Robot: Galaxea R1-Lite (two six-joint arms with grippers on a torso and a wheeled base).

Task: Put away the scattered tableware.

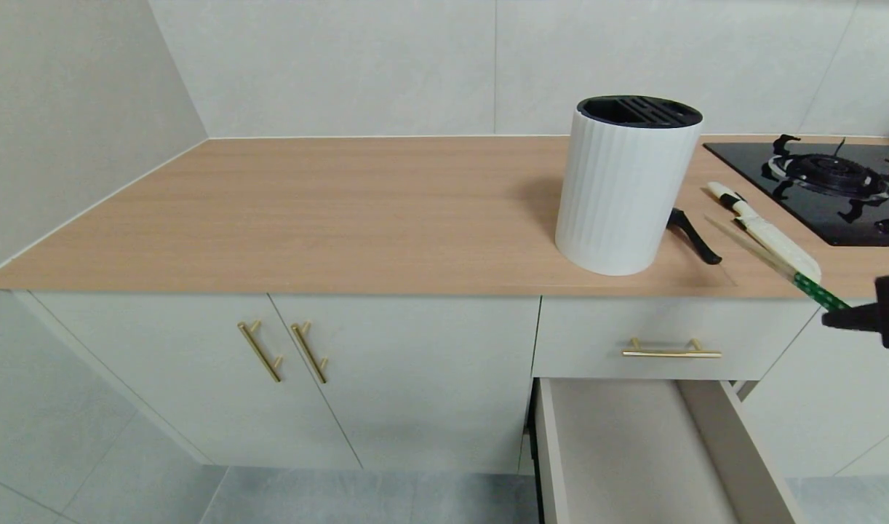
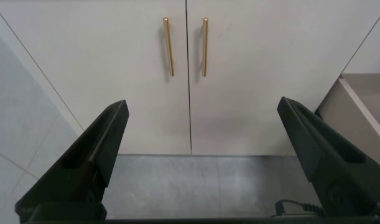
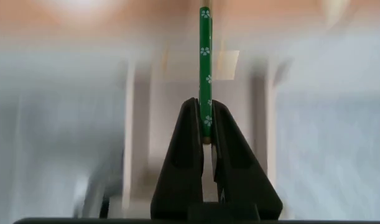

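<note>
Wooden counter (image 1: 343, 211) runs across the middle of the head view, against a pale tiled wall. A white ribbed holder (image 1: 623, 196) with a black slotted top stands upright, right of centre. Just beside its base, on the stove side, a black handle (image 1: 695, 239) lies flat, part of it hidden behind the holder. Further right a white utensil (image 1: 768, 234) with a black band lies flat on the wood. The black gas stove (image 1: 830, 182) sits in the upper right corner.

Below the counter there are two cabinet doors (image 1: 197, 378) with gold handles at lower left. A shut drawer (image 1: 670, 324) with a gold bar is at right, and an open drawer (image 1: 626, 451) is pulled out beneath it at bottom right.

The black handle lies between the chopstick's far end and the holder.

Right claw (image 1: 834, 318) is at the right edge, about level with the counter's front edge. It is clamped tight on the green, flower-printed end of a chopstick (image 1: 815, 291). The stick slants up and left over the counter edge, its paler shaft passing close by the white utensil; contact cannot be told.

Left claw (image 2: 203, 109) has its fingers (image 2: 102, 149) spread wide with nothing between them.

Right arm enters from the right edge, with the claw pointing left. Left claw sits low, facing the cabinet doors, with floor beneath.
</note>
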